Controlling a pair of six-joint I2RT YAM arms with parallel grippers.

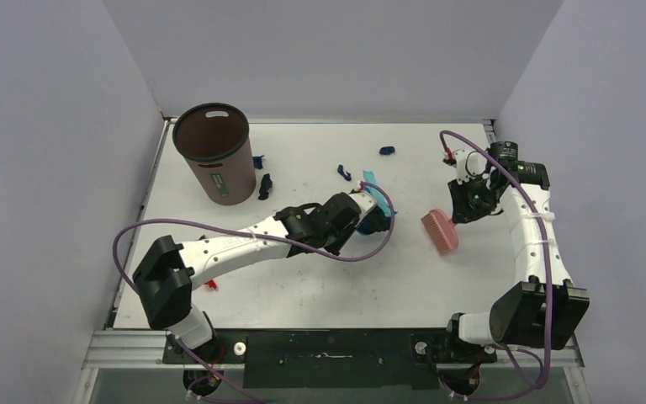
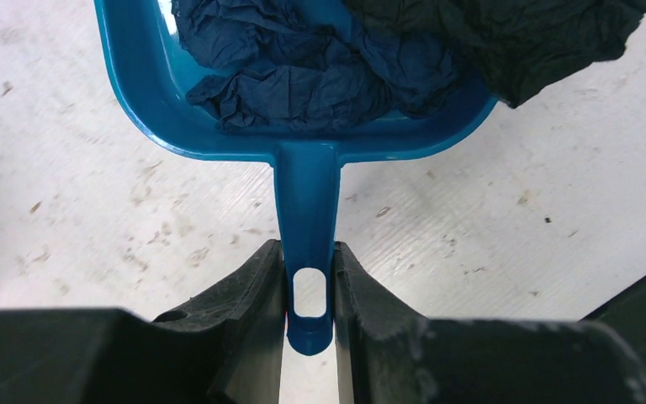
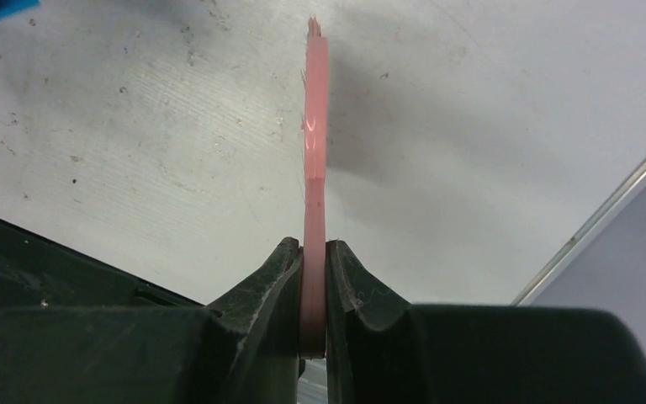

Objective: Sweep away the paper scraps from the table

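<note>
Near the 7 o'clock corner of the bench (image 1: 303, 286), a tiny red bit (image 1: 211, 285) lies beside the left arm. The left arm reaches toward the middle. Its left end effector (image 2: 309, 278) is clenched on the handle of a blue dustpan (image 2: 307, 194), 1 finger on each side of the handle's hanging hole. The pan is held above the bench, its tray pointing to 12 o'clock from the grip. Crumpled navy paper scraps (image 2: 320, 67) fill the tray, and a darker wad hangs over its rim at 1 o'clock.

At 3 o'clock from the pan, well apart from it, the right end effector (image 3: 313, 269) grips the thin handle of a pink brush (image 3: 315, 126) edge-on. In the top view the brush head is tilted, pointing to 7 o'clock from the grip, just above or on the bench; I cannot tell which.

Farther out, 4 loose scraps lie on the bench: 1 at 12 o'clock from the pan, 1 at 1 o'clock near the far edge, and 2 just beside a brown bin (image 1: 213, 151). The bin stands upright in the 11 o'clock corner.
</note>
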